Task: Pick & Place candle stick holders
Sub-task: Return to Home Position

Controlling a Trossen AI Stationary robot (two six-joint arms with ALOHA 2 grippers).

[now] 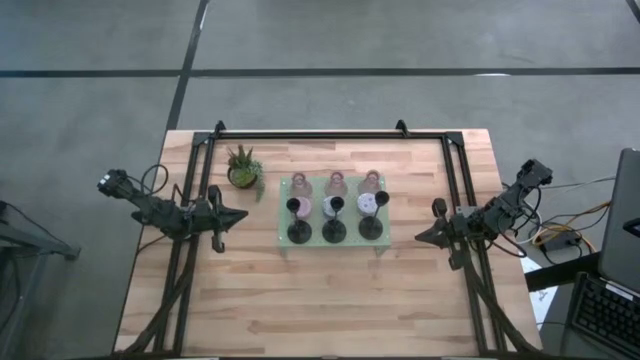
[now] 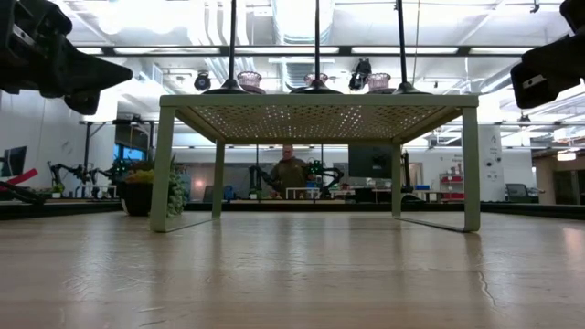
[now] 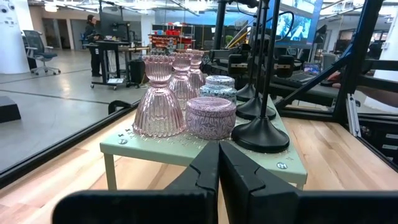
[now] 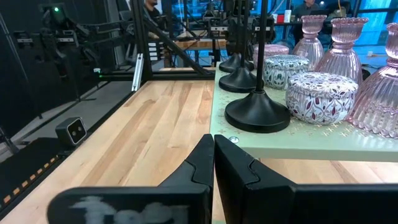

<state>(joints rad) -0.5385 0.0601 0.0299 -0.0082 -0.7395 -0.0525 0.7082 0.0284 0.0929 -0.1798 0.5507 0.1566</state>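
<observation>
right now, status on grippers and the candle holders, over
Left gripper shut, empty, left of tray. Right gripper shut, empty, right of it. Nine candle stick holders on tray. Potted plant off its corner, apart from both grippers.

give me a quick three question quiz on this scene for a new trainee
1. True or false: the potted plant stands on the green tray.
2. What stands between the pink glass holders and the black holders? A) small patterned holders B) a second plant C) bare tray
3. Fill in: the left tool and right tool, one on each side of the tray, are both shut and hold ____.

Key:
1. False. The plant stands on the table beside the tray.
2. A
3. nothing
</observation>
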